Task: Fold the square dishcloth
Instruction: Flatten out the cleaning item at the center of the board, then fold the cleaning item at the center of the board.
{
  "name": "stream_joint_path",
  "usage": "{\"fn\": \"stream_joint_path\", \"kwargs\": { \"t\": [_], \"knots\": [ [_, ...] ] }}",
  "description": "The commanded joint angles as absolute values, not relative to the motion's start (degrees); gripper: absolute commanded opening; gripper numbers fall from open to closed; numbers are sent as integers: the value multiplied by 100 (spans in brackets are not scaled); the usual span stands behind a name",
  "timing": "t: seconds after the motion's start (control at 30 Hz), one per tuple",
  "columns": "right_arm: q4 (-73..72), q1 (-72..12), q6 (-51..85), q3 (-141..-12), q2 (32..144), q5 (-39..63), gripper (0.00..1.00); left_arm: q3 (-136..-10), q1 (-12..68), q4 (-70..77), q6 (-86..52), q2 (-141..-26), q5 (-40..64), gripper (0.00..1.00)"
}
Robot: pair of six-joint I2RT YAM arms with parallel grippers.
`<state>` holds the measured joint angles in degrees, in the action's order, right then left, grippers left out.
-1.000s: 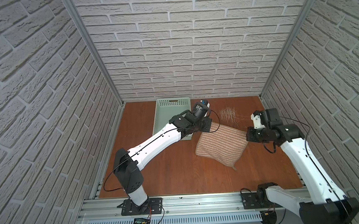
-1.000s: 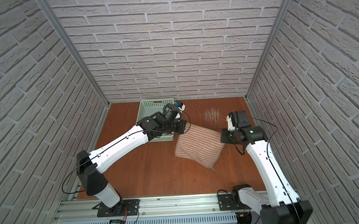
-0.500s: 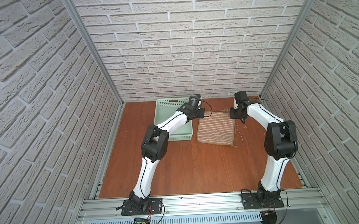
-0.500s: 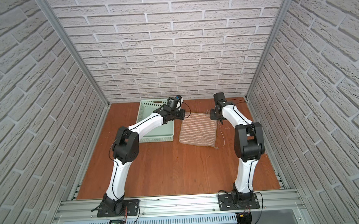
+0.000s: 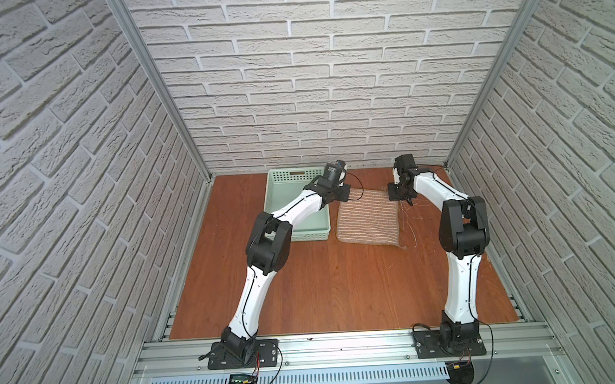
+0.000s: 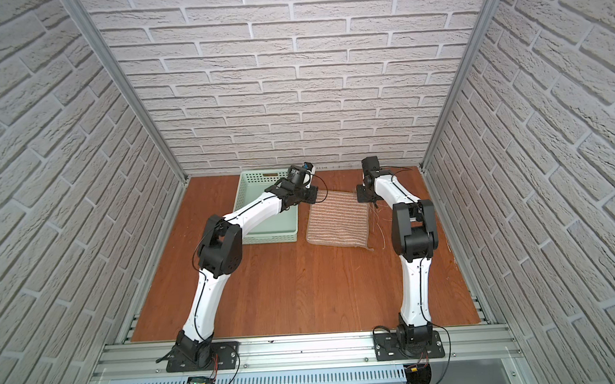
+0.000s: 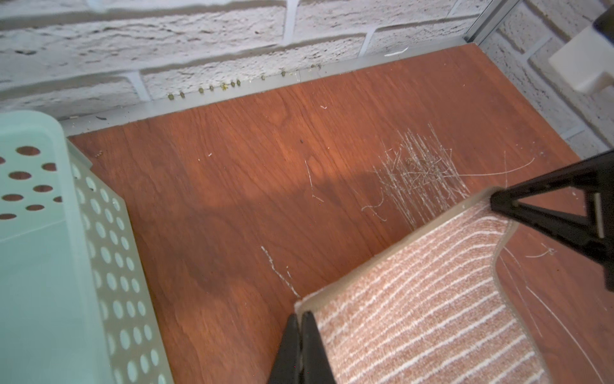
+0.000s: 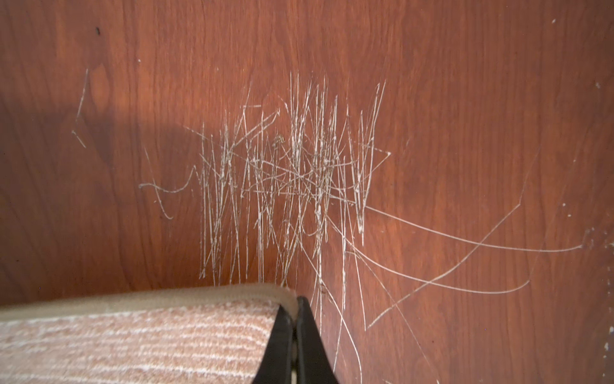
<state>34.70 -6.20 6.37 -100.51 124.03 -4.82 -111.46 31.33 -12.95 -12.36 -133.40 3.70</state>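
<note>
The dishcloth (image 5: 368, 220) lies spread on the far half of the tabletop (image 5: 323, 290), just right of the basket (image 5: 308, 236). In both top views its cream stripes run left to right (image 6: 337, 224), and its near edge rests flat on the wood.

The left pincer (image 5: 348, 198) is clamped tight on the far left corner. In the left wrist view its black fingers (image 7: 314, 345) press together over the brown hem of the cloth (image 7: 432, 309).

The right pincer (image 5: 394, 196) is closed just as tight on the far right corner. In the right wrist view its fingers (image 8: 277, 342) nip the hem where the cloth (image 8: 133, 339) ends.

The far edge runs between the two pincers and looks slightly raised off the wood, though I cannot tell how far. Just beyond that edge, toward its right end, a patch of pale streaks (image 8: 292, 173) crosses the tabletop.

The left arm reaches over the basket's right side. The right arm bends in from the right wall.
</note>
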Motion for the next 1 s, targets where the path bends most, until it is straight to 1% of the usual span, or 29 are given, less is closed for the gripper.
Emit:
{"fn": "stream_joint_path", "kwargs": {
  "t": [0.0,0.23,0.47,0.77,0.97],
  "knots": [
    [3439,-571,555,-9725,11801,-517,3,-10736,3079,-1054,-1014,-13016,371,0],
    [3230,-576,587,-9135,11399,-503,3,-10074,3053,-1092,-1051,-12780,72,0],
    [3009,-641,597,-9025,11476,-236,3,-9370,2936,-860,-1029,-12390,-105,0],
    [3162,-755,452,-9707,11931,-40,3,-9599,2848,-826,-966,-12449,53,0],
    [3129,-769,417,-9542,11734,-99,3,-9486,2873,-627,-949,-12289,375,0]
  ]
}}
